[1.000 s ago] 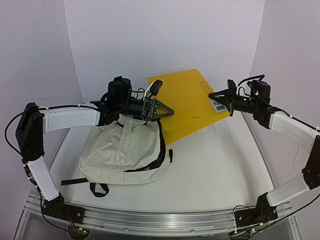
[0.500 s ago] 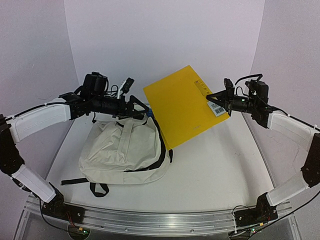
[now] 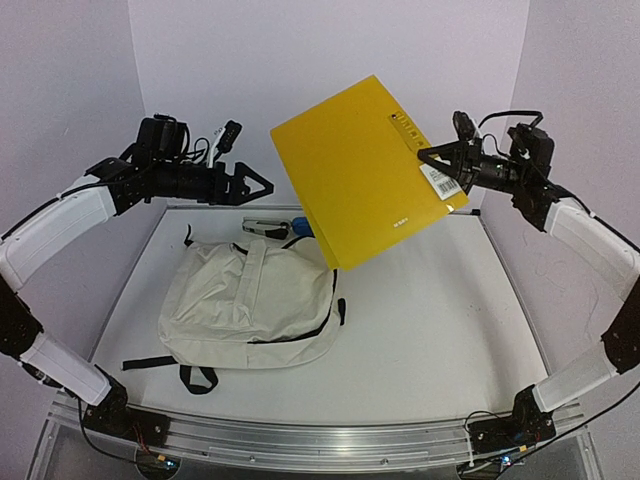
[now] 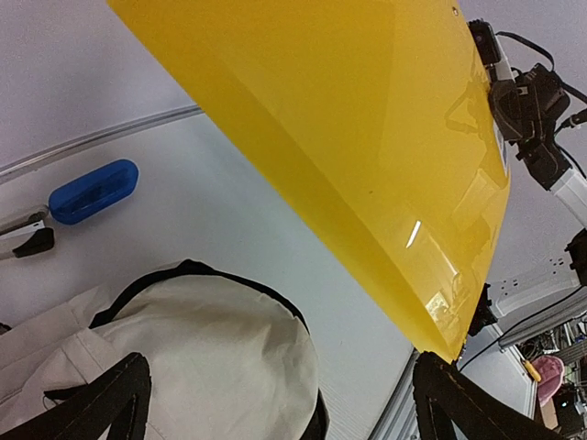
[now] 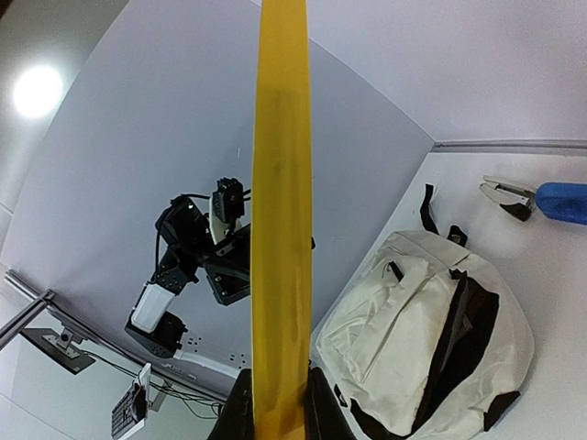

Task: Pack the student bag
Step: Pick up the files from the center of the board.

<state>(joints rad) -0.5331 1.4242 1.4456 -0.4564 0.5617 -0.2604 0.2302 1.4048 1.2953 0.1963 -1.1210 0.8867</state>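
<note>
Yellow folder (image 5: 282, 229), edge-on at right wrist, shows its face overhead

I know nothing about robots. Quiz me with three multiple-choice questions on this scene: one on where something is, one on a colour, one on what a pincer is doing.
1. Where is the cream bag?
A) flat on the table
B) hanging from an arm
C) inside a box

2. What colour is the big flat folder?
A) red
B) yellow
C) green

3. The left pincer is:
A) clamped on the bag
B) clamped on the folder
C) open and empty

Answers:
1 A: it lies on the white table, below both arms.
2 B: it is plainly yellow in every view.
3 C: its fingers stand apart in the air, while the right pincer grips the folder's edge.
</note>
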